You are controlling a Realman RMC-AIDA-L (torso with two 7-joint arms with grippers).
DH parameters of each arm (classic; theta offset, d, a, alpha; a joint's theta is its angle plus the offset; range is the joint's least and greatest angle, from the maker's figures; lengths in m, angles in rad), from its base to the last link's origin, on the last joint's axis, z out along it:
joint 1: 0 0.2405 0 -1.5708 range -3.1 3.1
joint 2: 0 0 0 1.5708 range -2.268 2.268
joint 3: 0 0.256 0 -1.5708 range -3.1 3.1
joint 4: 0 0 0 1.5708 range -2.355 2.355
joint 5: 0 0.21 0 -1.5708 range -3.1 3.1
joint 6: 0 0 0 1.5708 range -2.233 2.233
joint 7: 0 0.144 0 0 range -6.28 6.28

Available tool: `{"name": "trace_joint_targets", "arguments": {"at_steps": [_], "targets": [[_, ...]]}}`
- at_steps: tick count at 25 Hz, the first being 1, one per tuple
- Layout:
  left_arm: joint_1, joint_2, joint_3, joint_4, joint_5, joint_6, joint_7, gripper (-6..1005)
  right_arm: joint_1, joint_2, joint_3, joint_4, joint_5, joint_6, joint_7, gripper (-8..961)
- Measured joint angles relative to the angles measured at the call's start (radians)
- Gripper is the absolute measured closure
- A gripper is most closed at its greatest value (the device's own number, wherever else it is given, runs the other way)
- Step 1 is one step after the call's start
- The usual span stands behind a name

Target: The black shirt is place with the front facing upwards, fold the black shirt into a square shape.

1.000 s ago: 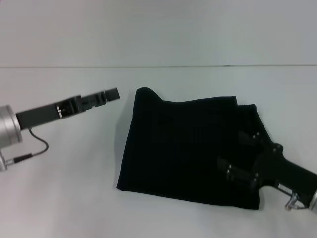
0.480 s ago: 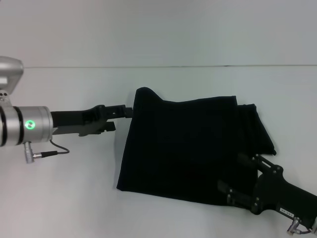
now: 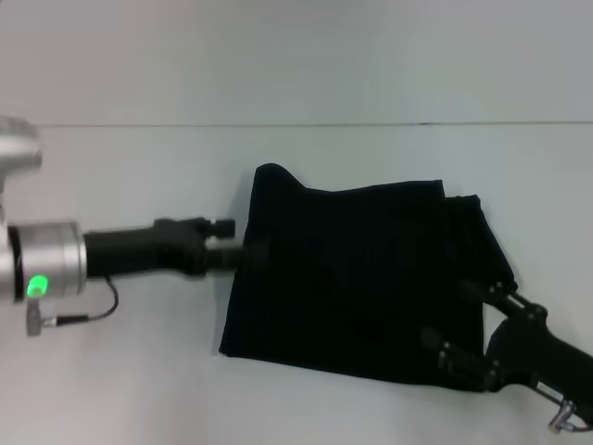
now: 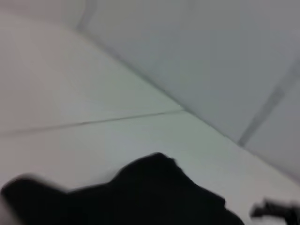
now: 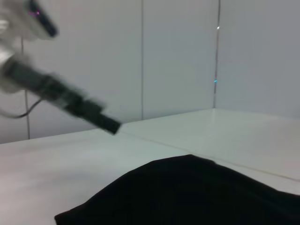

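The left gripper [image 3: 233, 252] had moved in to the shirt [image 3: 357, 278] edge, open; the right gripper [image 3: 463, 324] had withdrawn, open. Another fold seemed imminent.

The black shirt [image 3: 361, 278] is showing plain black cloth against the white table [image 3: 139, 389]; a green light [image 3: 38, 285] is glowing on the silver left arm.

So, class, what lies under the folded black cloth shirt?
Only the white table shows around the black cloth shirt. Whatever lies beneath, including its lower layers, is covered.
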Motion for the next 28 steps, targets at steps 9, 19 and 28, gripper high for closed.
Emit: {"name": "trace_joint_targets", "arguments": {"at_steps": [9,19,28], "targets": [[0.15,-0.047,0.015,0.015,-0.002,0.017,0.421,116,0.01,0.0,0.009,0.001,-0.002,0.024,-0.023,59],[0.182,-0.05,-0.028,-0.071,0.002,-0.003,0.541,116,0.025,0.002,-0.001,0.001,-0.008,0.062,-0.026,59],[0.188,-0.049,-0.053,-0.084,-0.01,0.023,0.568,116,0.024,0.001,-0.009,0.001,-0.01,0.063,-0.026,59]]}}
